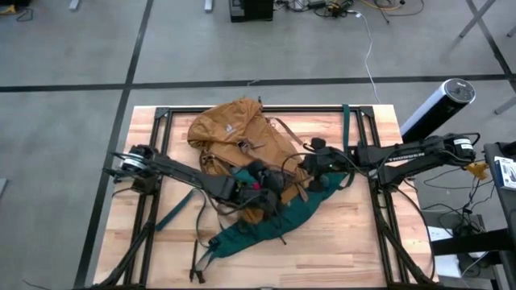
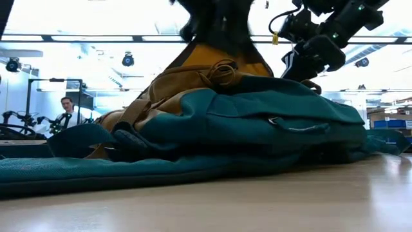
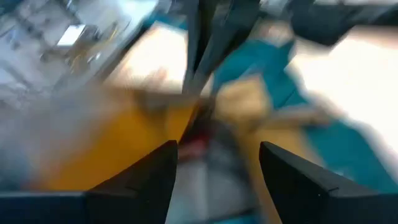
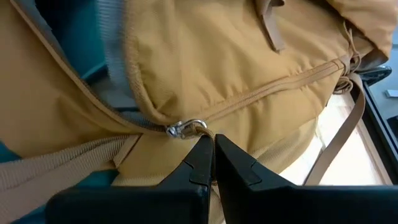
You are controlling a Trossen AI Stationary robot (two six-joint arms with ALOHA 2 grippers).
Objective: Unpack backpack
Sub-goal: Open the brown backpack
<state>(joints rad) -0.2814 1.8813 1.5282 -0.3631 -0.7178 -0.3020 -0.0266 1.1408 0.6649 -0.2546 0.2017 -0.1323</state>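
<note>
Your left pincer stands released, its two dark fingers spread with a clear gap between them, and it hangs over the middle of the backpack where tan fabric, grey lining and a small red patch show through the blur of the left wrist view. Your right pincer is clenched, its fingertips closed on the cord of a small metal zip pull on the tan fabric. From above, you see both arms reaching inward and meeting over the bag's middle, the left pincer from the left side and the right pincer from the right. The backpack lies flat near the centre of the bench, its mustard-tan body toward the far edge and its dark green back panel and straps trailing toward the near edge. In the low view the green panel fills the foreground with tan fabric rising behind it. A person sits in the room beyond the bench.
</note>
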